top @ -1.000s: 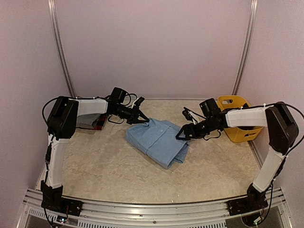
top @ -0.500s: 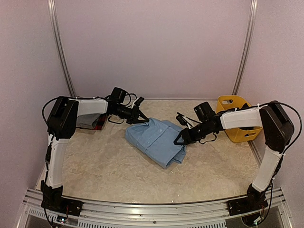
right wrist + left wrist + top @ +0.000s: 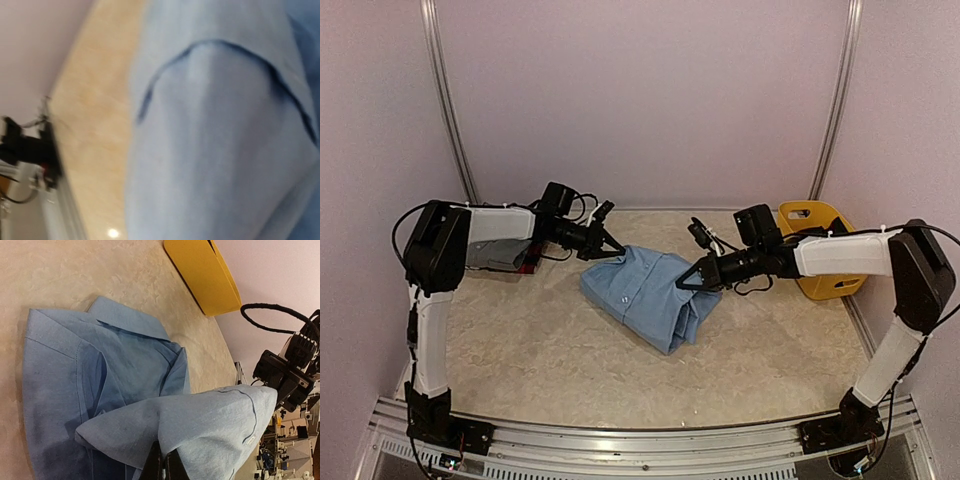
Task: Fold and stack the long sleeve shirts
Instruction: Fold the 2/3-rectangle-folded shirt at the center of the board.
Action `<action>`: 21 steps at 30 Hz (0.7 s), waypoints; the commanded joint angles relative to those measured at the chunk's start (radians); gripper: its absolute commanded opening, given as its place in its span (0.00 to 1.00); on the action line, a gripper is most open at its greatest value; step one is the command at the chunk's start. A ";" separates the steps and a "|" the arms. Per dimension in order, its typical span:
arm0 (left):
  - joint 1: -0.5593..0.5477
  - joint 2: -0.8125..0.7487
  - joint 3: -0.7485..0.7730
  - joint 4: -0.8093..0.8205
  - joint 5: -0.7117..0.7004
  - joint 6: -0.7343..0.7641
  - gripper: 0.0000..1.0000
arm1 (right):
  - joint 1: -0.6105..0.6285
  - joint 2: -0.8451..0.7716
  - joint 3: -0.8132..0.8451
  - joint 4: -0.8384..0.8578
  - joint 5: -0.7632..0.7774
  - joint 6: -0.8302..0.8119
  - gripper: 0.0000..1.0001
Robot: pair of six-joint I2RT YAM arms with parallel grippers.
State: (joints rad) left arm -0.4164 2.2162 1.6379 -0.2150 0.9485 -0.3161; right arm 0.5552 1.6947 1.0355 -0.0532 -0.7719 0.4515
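Note:
The light blue long sleeve shirt (image 3: 645,295) lies part-folded in the middle of the table. My left gripper (image 3: 610,252) is shut on its far-left corner. In the left wrist view the black fingers (image 3: 156,465) pinch a raised fold of the blue shirt (image 3: 100,365). My right gripper (image 3: 688,283) is shut on the shirt's right edge, and the cloth there is lifted. Blurred blue cloth (image 3: 215,125) fills the right wrist view and hides the fingers. A grey shirt (image 3: 495,253) and a bit of red plaid shirt (image 3: 528,265) lie under my left arm.
A yellow plastic basket (image 3: 820,260) stands at the far right, behind my right arm, and also shows as the yellow basket (image 3: 205,275) in the left wrist view. Pale walls with metal rails enclose the beige table (image 3: 540,350) on three sides.
My right gripper slid left onto the shirt's right edge and shut on it. The left gripper, still shut, drew slightly left and the shirt shifted with it.

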 commanded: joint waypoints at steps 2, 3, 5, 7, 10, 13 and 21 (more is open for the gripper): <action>0.026 -0.133 -0.106 0.149 0.007 -0.045 0.00 | 0.053 -0.068 -0.060 0.283 -0.026 0.246 0.00; 0.026 -0.141 -0.119 0.166 0.010 -0.055 0.00 | 0.057 -0.069 -0.077 0.331 -0.019 0.281 0.00; 0.026 -0.158 -0.141 0.191 0.008 -0.067 0.00 | 0.070 -0.067 -0.125 0.443 -0.003 0.358 0.00; 0.029 -0.174 -0.141 0.192 0.003 -0.069 0.00 | 0.082 -0.062 -0.178 0.547 0.013 0.424 0.00; 0.033 -0.182 -0.129 0.192 -0.009 -0.077 0.00 | 0.095 -0.059 -0.265 0.715 0.047 0.524 0.00; 0.034 -0.174 -0.109 0.192 -0.018 -0.086 0.00 | 0.101 -0.049 -0.346 0.851 0.076 0.592 0.00; 0.027 -0.134 -0.069 0.194 -0.090 -0.082 0.00 | 0.081 0.001 -0.394 0.926 0.136 0.602 0.00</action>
State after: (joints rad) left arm -0.4065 2.0697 1.5265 -0.0673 0.9459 -0.3969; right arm 0.6456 1.6684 0.6655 0.7803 -0.6655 1.0260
